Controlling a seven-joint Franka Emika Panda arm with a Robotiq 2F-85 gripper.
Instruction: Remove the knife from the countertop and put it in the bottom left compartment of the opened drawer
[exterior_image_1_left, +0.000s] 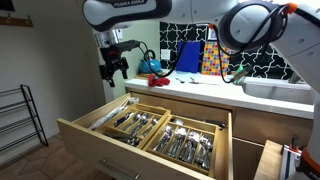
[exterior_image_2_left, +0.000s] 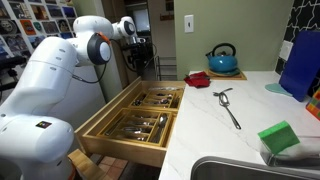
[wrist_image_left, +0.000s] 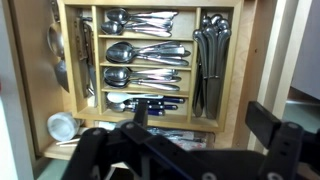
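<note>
The drawer (exterior_image_1_left: 96, 143) is pulled open below the white countertop (exterior_image_2_left: 205, 145) and holds two wooden cutlery trays. My gripper (exterior_image_1_left: 113, 70) hangs above the drawer's left tray, also seen in an exterior view (exterior_image_2_left: 137, 50). In the wrist view its fingers (wrist_image_left: 203, 115) are wide apart with nothing between them. A flat silvery utensil (wrist_image_left: 57, 50), possibly the knife, lies in the narrow section at the tray's left edge. A slim silvery utensil with a looped head (exterior_image_2_left: 228, 106) lies on the countertop.
A teal kettle (exterior_image_2_left: 223, 58), a red object (exterior_image_2_left: 197, 78), a blue cutting board (exterior_image_2_left: 300, 62) and a green sponge (exterior_image_2_left: 279, 137) sit on the counter, with a sink (exterior_image_2_left: 250, 170) at its near end. A small white cup (wrist_image_left: 62, 125) sits in the drawer. A wire rack (exterior_image_1_left: 18, 118) stands by the wall.
</note>
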